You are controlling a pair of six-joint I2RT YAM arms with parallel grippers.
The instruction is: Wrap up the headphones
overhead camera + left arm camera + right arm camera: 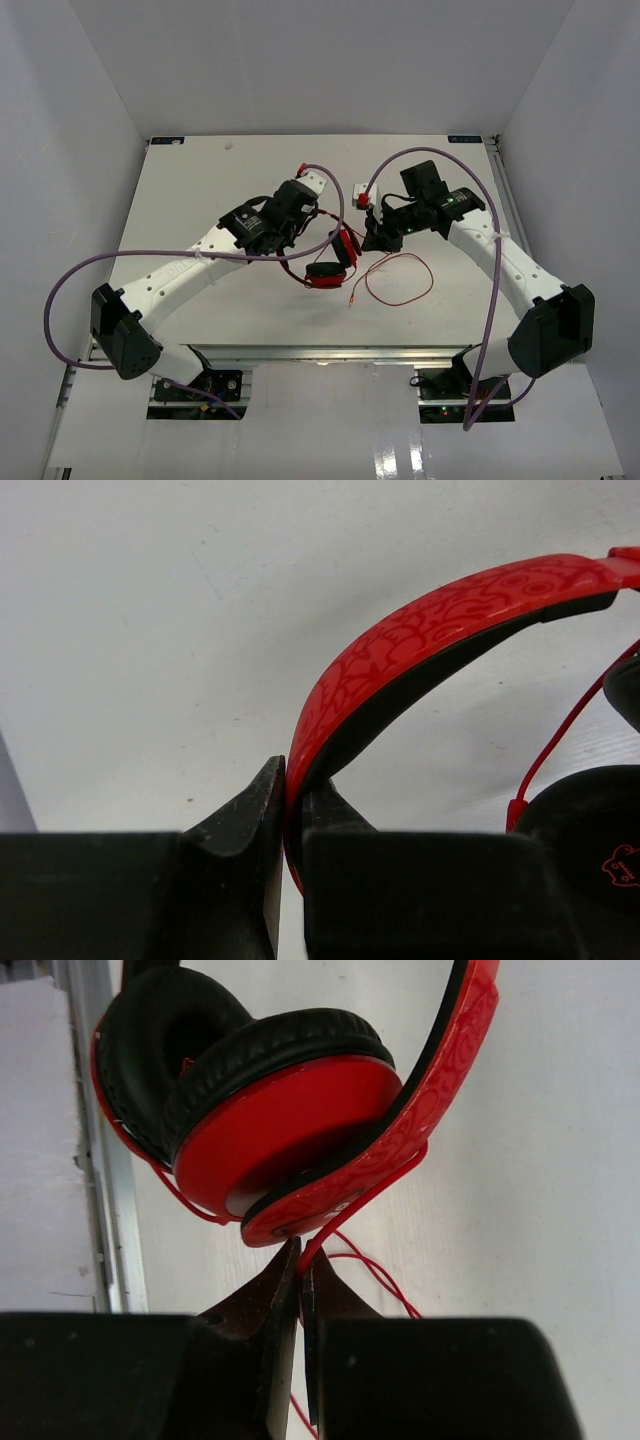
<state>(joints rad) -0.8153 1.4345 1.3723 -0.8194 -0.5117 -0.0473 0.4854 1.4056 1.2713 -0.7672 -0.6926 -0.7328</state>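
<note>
The red headphones hang well above the table at its centre. My left gripper is shut on the red patterned headband; one black ear pad shows at the lower right of the left wrist view. In the top view the left gripper is on the headphones' left. My right gripper is shut on the thin red cable just under the red ear cups. The right gripper is on the headphones' right. The rest of the cable lies looped on the table.
Thick purple robot cables arc over both arms. The white table is boxed in by white walls at the left, back and right. A metal rail runs along the table edge in the right wrist view.
</note>
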